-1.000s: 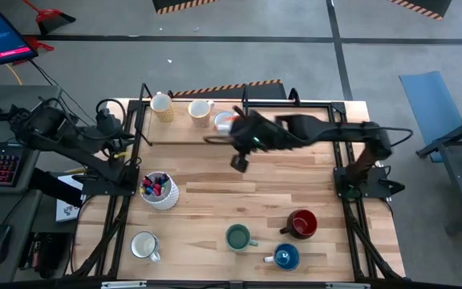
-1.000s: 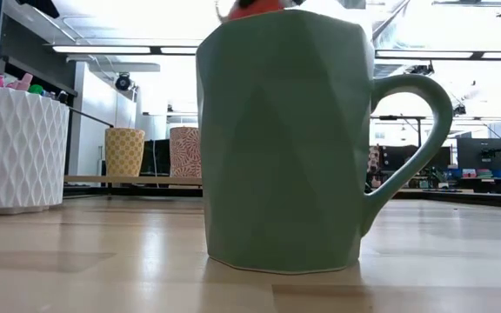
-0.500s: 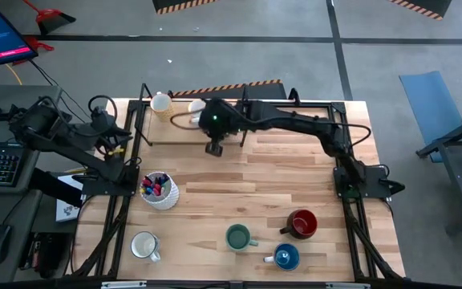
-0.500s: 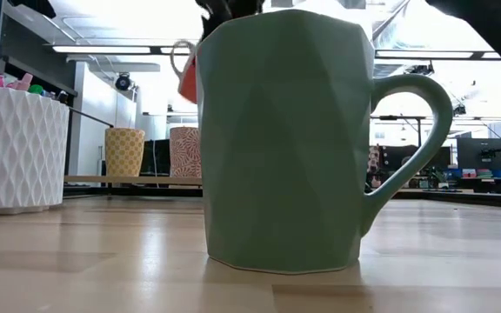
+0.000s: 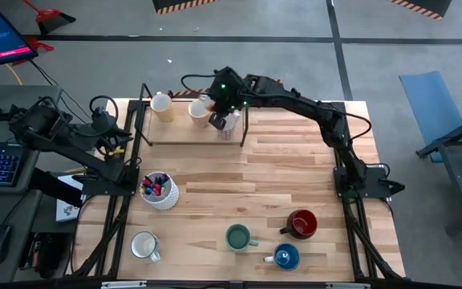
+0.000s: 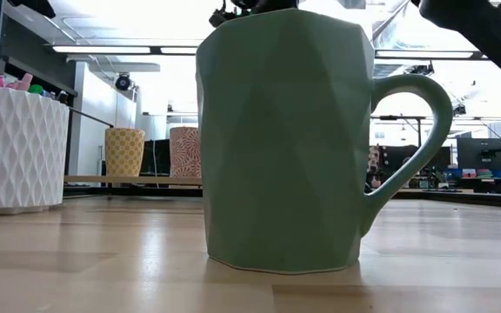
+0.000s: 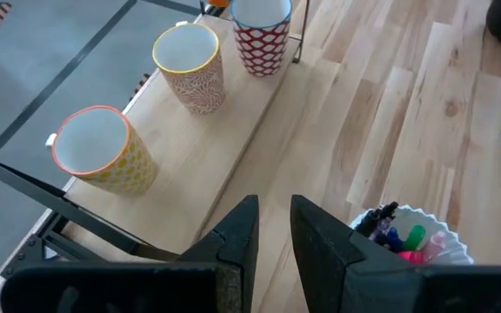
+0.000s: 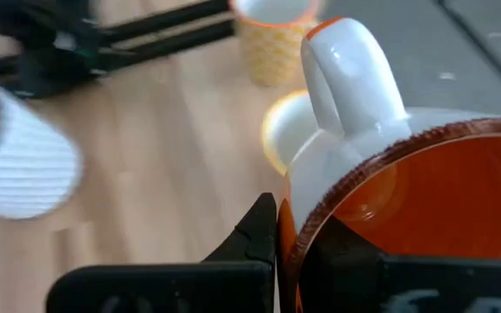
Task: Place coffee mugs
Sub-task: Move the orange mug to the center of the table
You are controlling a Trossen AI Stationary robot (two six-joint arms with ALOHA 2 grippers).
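My right gripper (image 5: 221,117) reaches to the far left of the table and is shut on a mug with a white outside and orange inside (image 8: 381,174), above the raised shelf (image 5: 184,127). Three patterned mugs stand on that shelf (image 7: 103,152) (image 7: 190,65) (image 7: 263,30). A white mug (image 5: 145,245), a green one (image 5: 238,237), a dark red one (image 5: 301,223) and a blue one (image 5: 285,257) stand upright near the front edge. My left gripper (image 7: 272,226) waits over the table's left edge, its fingers a little apart with nothing between them. My right gripper holds the mug by its rim (image 8: 296,236), right beside the white handle (image 8: 346,74). One finger (image 8: 259,230) is outside the wall and the other seems to be inside. The mug is lifted clear, its mouth tipped toward the wrist camera.
A white ribbed pen holder (image 5: 160,191) with markers stands at the left. In the low view the green mug (image 6: 285,148) hides most of the table behind it. Bare wood lies in the middle of the table (image 5: 263,181).
My right gripper has carried the orange mug from the middle of the table's far half toward the far edge and a little left, sinking slightly, to above the shelf beside the patterned mugs. It has stayed shut on the mug.
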